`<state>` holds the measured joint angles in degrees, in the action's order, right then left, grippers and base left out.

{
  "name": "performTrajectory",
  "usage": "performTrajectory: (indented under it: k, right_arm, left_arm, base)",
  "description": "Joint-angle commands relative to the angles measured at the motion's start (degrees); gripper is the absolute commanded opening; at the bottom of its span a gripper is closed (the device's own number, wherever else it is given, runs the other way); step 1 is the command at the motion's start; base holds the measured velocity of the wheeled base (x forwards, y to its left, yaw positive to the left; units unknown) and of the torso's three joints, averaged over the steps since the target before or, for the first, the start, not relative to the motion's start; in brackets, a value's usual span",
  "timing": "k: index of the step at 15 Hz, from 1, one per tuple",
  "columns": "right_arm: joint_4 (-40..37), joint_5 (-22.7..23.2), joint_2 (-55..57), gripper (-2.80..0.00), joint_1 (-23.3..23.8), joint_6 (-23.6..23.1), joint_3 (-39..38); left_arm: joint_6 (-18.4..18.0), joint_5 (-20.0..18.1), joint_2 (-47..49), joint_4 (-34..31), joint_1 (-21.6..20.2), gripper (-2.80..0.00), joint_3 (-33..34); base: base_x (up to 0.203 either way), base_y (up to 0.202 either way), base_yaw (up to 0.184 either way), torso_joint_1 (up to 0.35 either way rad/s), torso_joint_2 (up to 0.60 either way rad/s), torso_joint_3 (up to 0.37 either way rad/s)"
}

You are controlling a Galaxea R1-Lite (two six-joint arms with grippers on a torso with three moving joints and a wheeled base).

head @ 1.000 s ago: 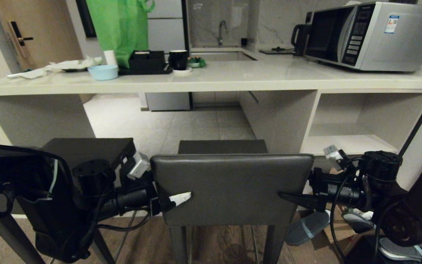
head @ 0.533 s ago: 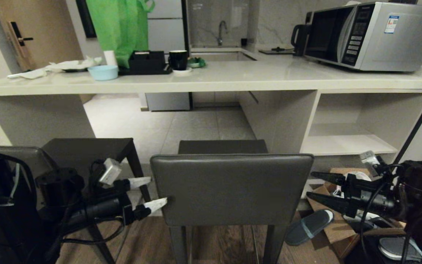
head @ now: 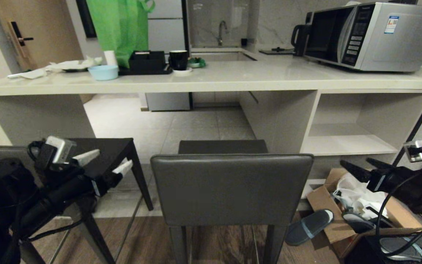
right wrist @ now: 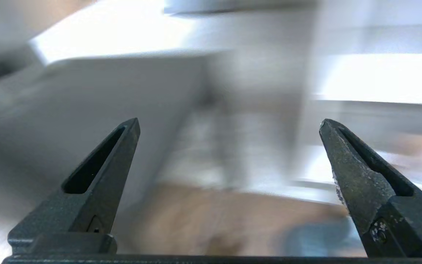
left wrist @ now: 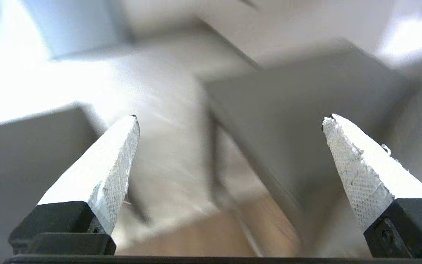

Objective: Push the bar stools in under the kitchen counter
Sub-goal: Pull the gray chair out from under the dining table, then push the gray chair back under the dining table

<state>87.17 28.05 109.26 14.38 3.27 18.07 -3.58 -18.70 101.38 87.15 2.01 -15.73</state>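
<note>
Centre stool (head: 232, 189) stands near the counter (head: 211, 82), seat outside its edge. Left gripper (head: 106, 163) and right gripper (head: 359, 165) flank it, jaws wide apart, gripping nothing.

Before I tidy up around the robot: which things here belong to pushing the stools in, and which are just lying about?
Job:
centre bar stool
left bar stool
kitchen counter
left claw, right claw, both open

Lying about:
microwave
green bag
blue bowl
black mug
cardboard box
slipper
</note>
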Motion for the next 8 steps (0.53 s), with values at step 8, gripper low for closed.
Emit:
performTrajectory:
  k: [8]
  right_arm:
    - [-9.34, -24.16, -38.99, 0.0, 0.1, -4.16, -11.44]
  left_arm:
    - [0.57, 21.52, -43.32, -32.57, -1.97, 0.0, -2.12]
  base:
    - [0.0, 0.0, 0.0, 0.0, 0.0, 0.0]
